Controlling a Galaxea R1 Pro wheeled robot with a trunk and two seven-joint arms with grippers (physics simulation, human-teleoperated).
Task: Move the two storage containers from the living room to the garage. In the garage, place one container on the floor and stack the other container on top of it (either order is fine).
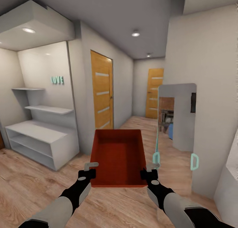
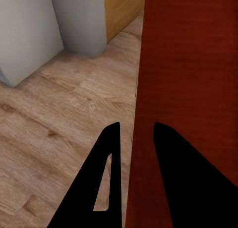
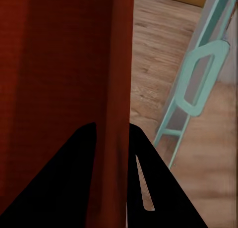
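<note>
The right gripper (image 3: 113,153) has two black fingers (image 3: 64,183), and the thin side wall of the orange-red storage container (image 3: 59,64) sits between them. One finger is inside the container and the other is outside, and both press on the wall. Beside the container lies the light wood plank floor (image 3: 153,49). A pale green frame (image 3: 201,79) with a loop handle stands on that floor, near the container but not touching it.
</note>
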